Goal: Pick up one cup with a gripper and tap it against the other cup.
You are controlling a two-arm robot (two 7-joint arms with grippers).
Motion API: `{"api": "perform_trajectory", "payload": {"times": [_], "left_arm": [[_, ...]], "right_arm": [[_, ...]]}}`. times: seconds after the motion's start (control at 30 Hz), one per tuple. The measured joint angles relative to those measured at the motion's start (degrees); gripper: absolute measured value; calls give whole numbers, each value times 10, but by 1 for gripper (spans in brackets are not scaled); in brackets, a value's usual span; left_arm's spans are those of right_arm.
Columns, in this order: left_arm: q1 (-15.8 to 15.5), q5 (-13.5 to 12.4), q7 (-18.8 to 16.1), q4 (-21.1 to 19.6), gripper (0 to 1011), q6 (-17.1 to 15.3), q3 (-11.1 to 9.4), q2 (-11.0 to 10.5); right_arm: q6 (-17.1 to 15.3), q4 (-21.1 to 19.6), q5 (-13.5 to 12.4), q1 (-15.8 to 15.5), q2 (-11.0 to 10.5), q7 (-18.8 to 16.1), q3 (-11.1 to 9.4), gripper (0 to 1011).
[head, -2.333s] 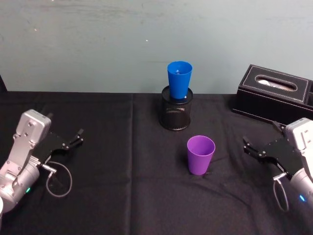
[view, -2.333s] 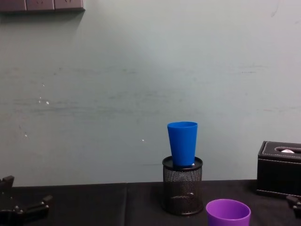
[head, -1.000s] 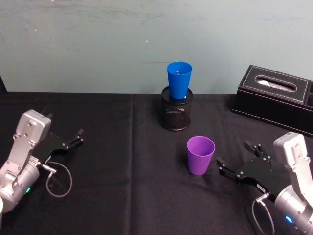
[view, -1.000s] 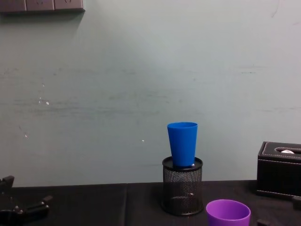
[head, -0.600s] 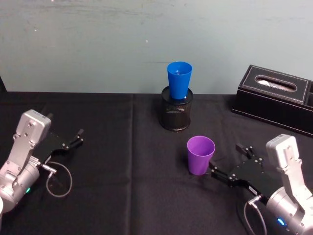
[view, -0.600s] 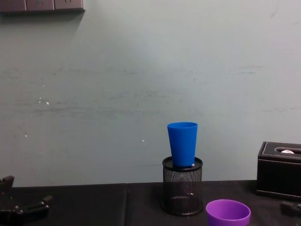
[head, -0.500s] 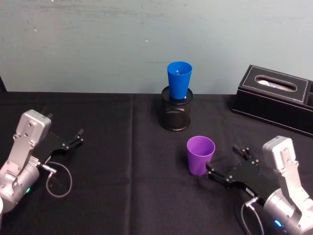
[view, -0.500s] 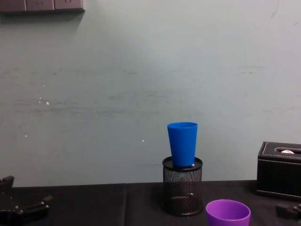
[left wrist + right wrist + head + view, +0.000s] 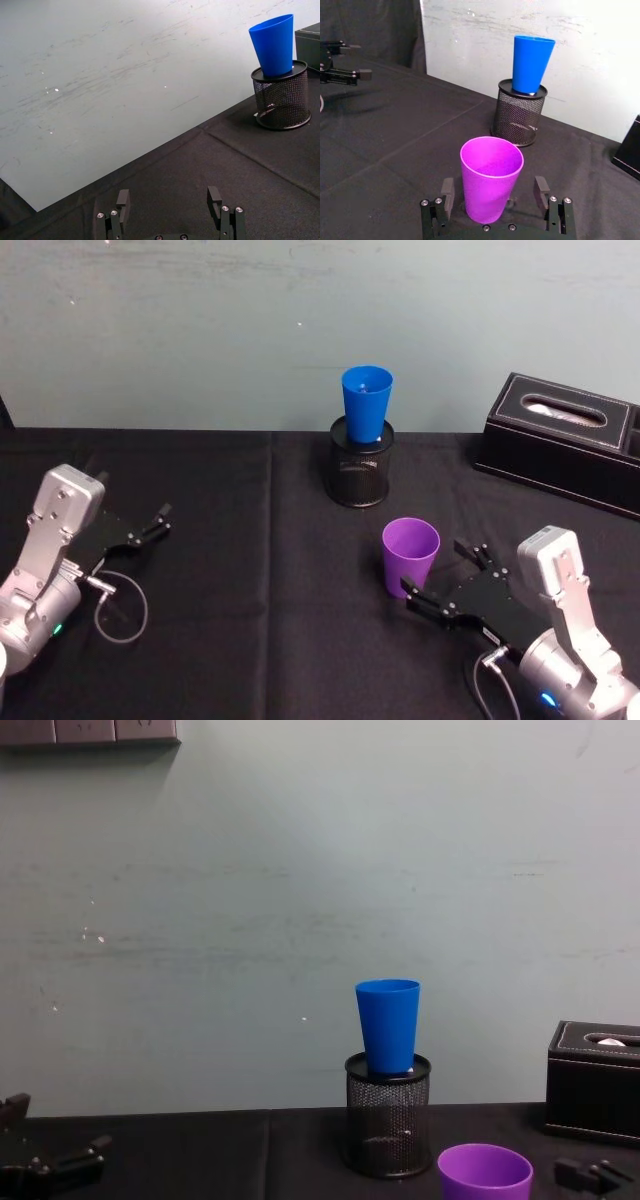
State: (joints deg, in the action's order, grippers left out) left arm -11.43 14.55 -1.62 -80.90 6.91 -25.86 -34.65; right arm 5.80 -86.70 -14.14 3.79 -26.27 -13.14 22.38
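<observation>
Purple cup (image 9: 410,555): stands upright on the black cloth (image 9: 250,620), mouth up. Its long axis is vertical, with the wide rolled rim at the top tapering to a narrower base. I place it near the black mesh holder (image 9: 360,475), on the holder's robot-ward side and a little to its right, apart from it (in the chest view I get just its rim, low beside the holder).

Blue cup (image 9: 366,403): upright, mouth up, its narrow base resting on top of the mesh holder, so it stands well above the purple cup's rim.

Right gripper (image 9: 435,567): my working claw, down on the robot-ward right of the holder, at the purple cup. The silver-grey arm reaches in low over the cloth from the robot's right, with the black claw aimed at the cup's side. Its jaws are spread wide, one finger on each side of the cup's lower half. The right wrist view shows a gap between each finger (image 9: 447,187) and the cup wall, so I read no grip. The cup's base sits on the cloth.

Left gripper (image 9: 160,521): well apart from the holder, far to its left and nearer the robot. The arm rests low over the cloth, the claw pointing roughly toward the holder. Its jaws are parted with nothing between them (clearest in the left wrist view).

Black box (image 9: 565,440): to the holder's right, near the wall.
</observation>
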Motion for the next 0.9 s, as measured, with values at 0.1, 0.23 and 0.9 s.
{"api": "perform_trajectory", "payload": {"times": [0.1,0.23,0.9], "left_arm": [[0,0,0,0,1011,0,0,0],[0,0,0,0,1011,0,0,0],[0,0,0,0,1011,0,0,0]], "right_arm": [[7,12,4,5,10,-6,-1,1004],[10,22,6,11,19,-12,-3,1004],[18,71,13,38,62,-41,-19,1004]]}}
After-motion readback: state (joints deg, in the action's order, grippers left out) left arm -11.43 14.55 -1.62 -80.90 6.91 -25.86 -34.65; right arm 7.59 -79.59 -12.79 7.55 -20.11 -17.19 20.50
